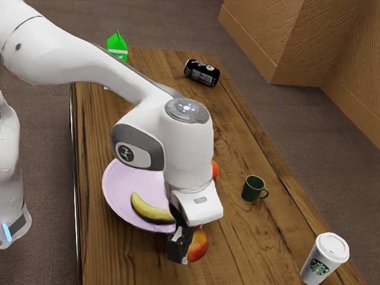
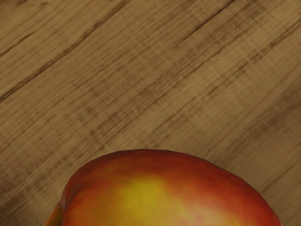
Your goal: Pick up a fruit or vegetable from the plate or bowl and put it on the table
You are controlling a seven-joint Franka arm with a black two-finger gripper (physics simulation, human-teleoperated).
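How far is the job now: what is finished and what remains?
Done, it seems: the red-yellow fruit is off the plate, beyond its rim, with the table's wood around it.
In hand: the fruit is at the claw; I cannot tell if it touches the table.
Left, probably: make sure it rests there, then move the claw away.

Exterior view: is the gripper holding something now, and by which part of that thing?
I cannot tell for sure. The red-and-yellow fruit is right at the gripper, which partly covers it, so no hold can be confirmed.
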